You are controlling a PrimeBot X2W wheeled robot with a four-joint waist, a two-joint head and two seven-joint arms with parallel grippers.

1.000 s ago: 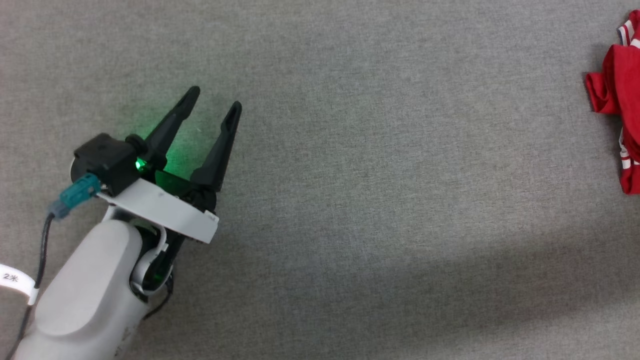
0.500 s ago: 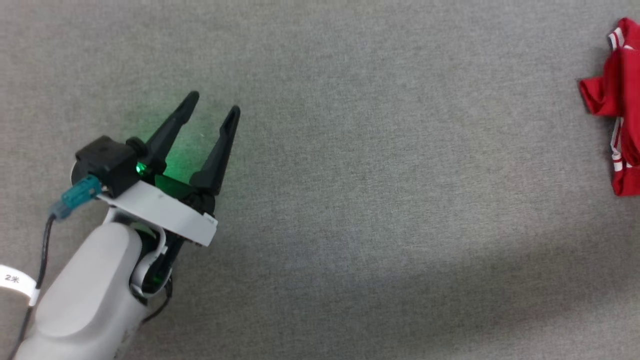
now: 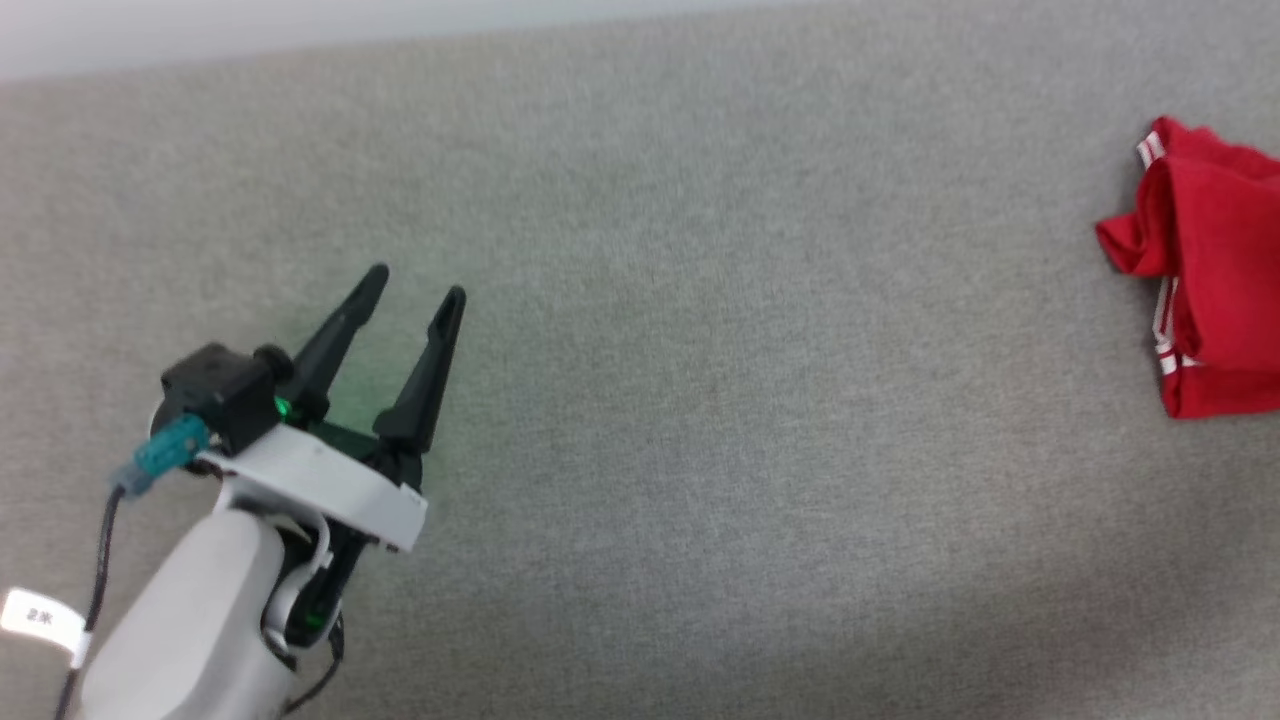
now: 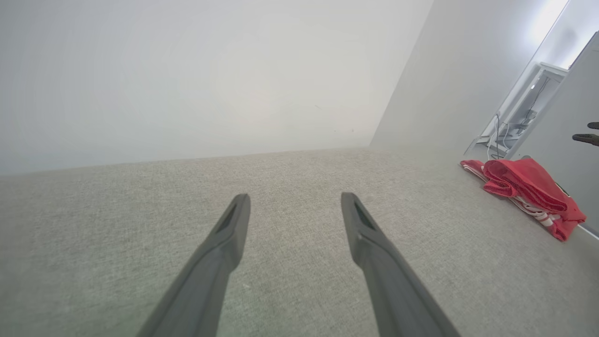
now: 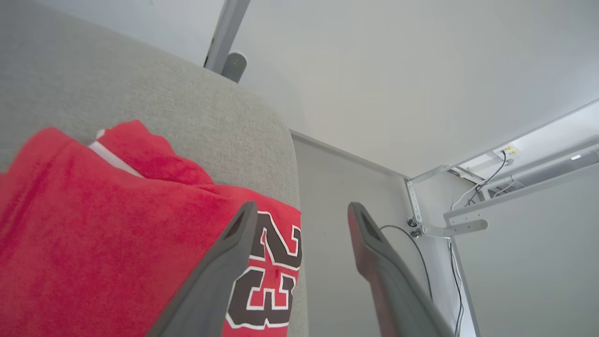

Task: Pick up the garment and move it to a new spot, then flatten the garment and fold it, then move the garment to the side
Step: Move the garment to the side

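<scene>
Over at the 3 o'clock edge of the head view, the garment (image 3: 1215, 290) lies bunched on the grey fabric surface (image 3: 700, 400). It is red, with striped trim (image 3: 1162, 335) down its 9 o'clock side and a loose fold poking out toward 9 o'clock. Nothing grips it.

Seen from the right wrist, the right gripper (image 5: 303, 207) has its two fingers spread wide with nothing between them. The garment (image 5: 93, 224) sits toward 9 o'clock of them, at the rounded corner of the surface. A black number 23 (image 5: 266, 276) edged in white shows beside the nearer finger. Whether that finger touches the cloth I cannot tell.

At 8 o'clock in the head view, the left gripper (image 3: 416, 282) hovers well apart from the garment. Its fingers are parted and empty and point toward 1 o'clock, with a green light (image 3: 283, 407) at their base. From its own wrist camera, the garment (image 4: 529, 185) lies off at 3 o'clock.

Against a second ago, the head camera has tipped up. A pale strip of wall (image 3: 300, 25) now runs along the 12 o'clock edge, where there was just grey fabric. The left gripper sits lower in the picture, and more of the garment is in frame, where before the right edge cut it off. That is the view shifting. The left gripper's spread looks unchanged, and the garment's lump has the same fold and trim. The green glow on the fabric ahead of the left fingers, bright earlier, is fainter now.
</scene>
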